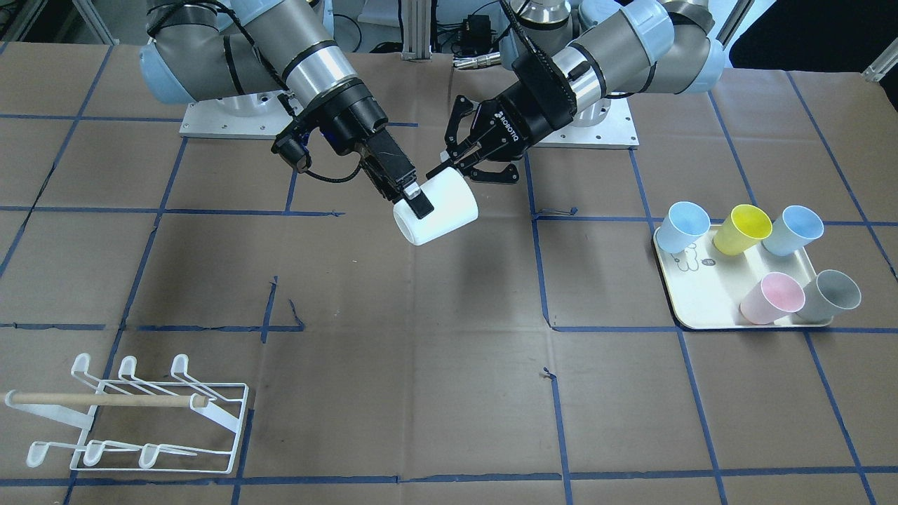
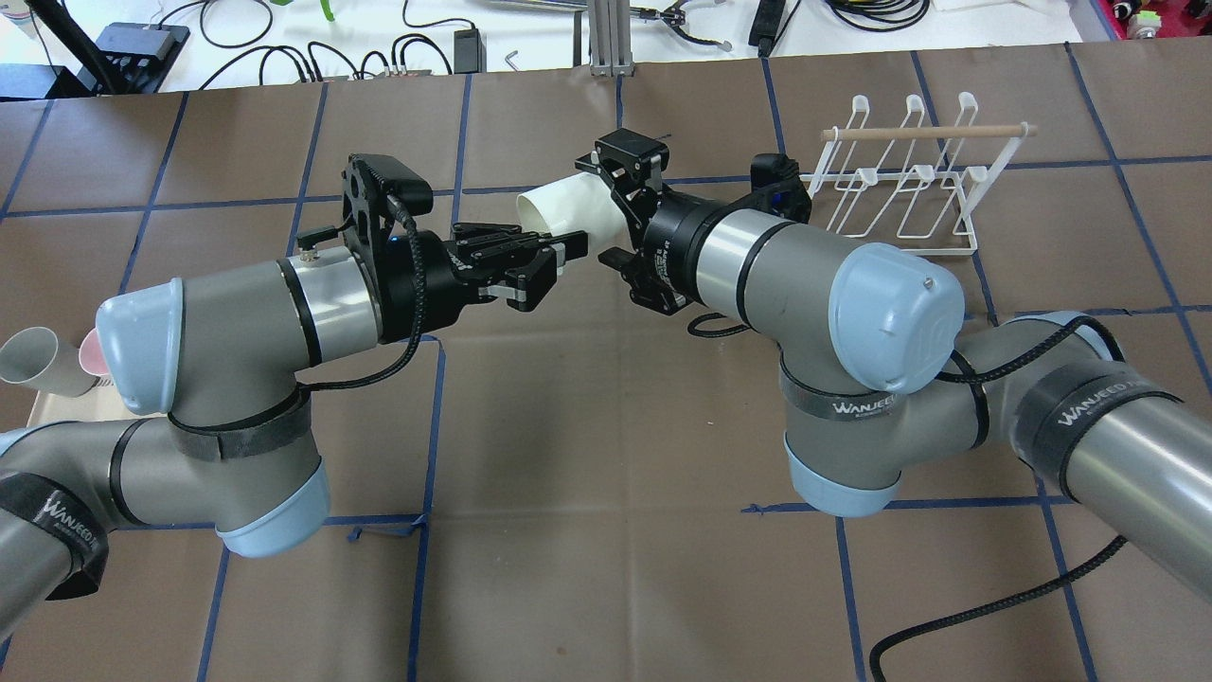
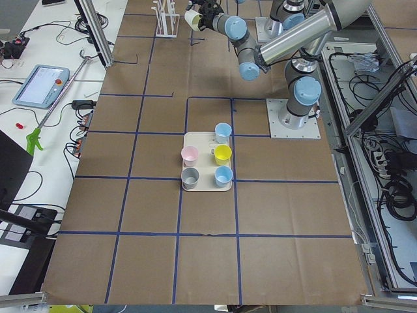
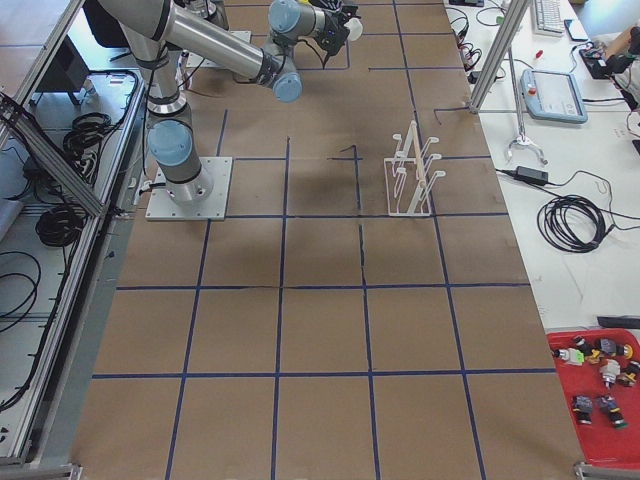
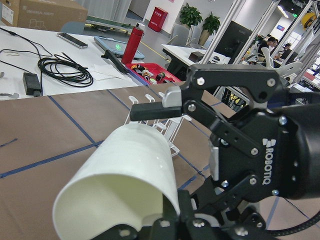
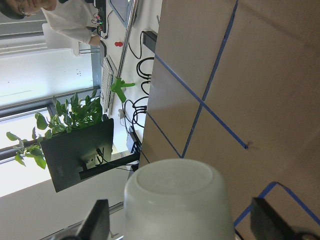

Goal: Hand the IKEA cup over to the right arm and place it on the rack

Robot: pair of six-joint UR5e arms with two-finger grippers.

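The white IKEA cup point(image 1: 445, 207) hangs on its side above the middle of the table, its base toward the rack side. My left gripper point(image 1: 454, 165), with slim linkage fingers, is shut on the cup's rim; the left wrist view looks into the open mouth point(image 5: 115, 200). My right gripper point(image 1: 421, 203), with flat fingers, is open and straddles the cup body near its base. The right wrist view shows a gap between the cup point(image 6: 177, 200) and each finger. The white wire rack point(image 1: 140, 414) with its wooden bar stands empty on my right, also in the overhead view point(image 2: 900, 180).
A cream tray point(image 1: 708, 298) on my left carries several coloured cups: two blue, yellow point(image 1: 740, 228), pink and grey. Both arm bases stand at the table's back edge. Brown paper with blue tape lines covers the table.
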